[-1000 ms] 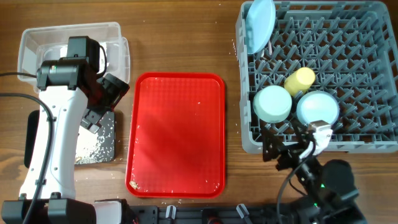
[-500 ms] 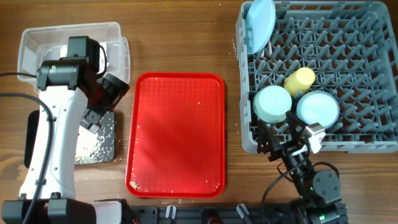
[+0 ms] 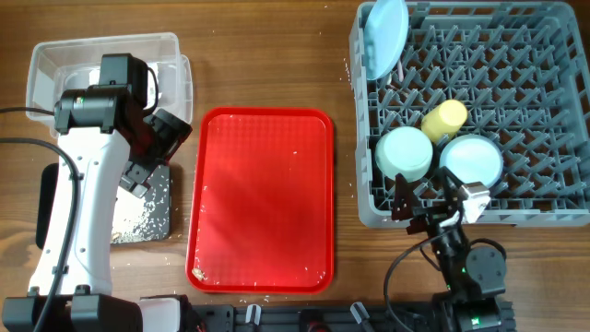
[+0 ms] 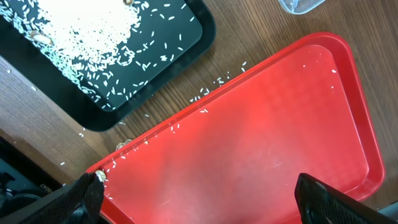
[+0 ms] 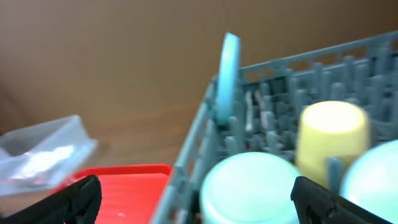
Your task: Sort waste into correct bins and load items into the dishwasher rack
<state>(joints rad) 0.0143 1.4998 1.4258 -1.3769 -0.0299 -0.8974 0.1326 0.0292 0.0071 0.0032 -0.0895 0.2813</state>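
Both claws stand wide and empty: left gripper over the shallow black tray (strewn with white rice grains), right gripper at the near wall of the grey pegged dishwasher rack. The rack holds a round mint green bowl, a light blue bowl and a yellow cup. A light blue plate stands on edge at its far left corner.

The right arm alone has moved; its black two-finger right gripper, jaws spread wide, has edged closer to the front wall of the large square grey plastic dishwasher rack; the arm's dark bulk has drawn in from the lower right, now almost straight below the gripper
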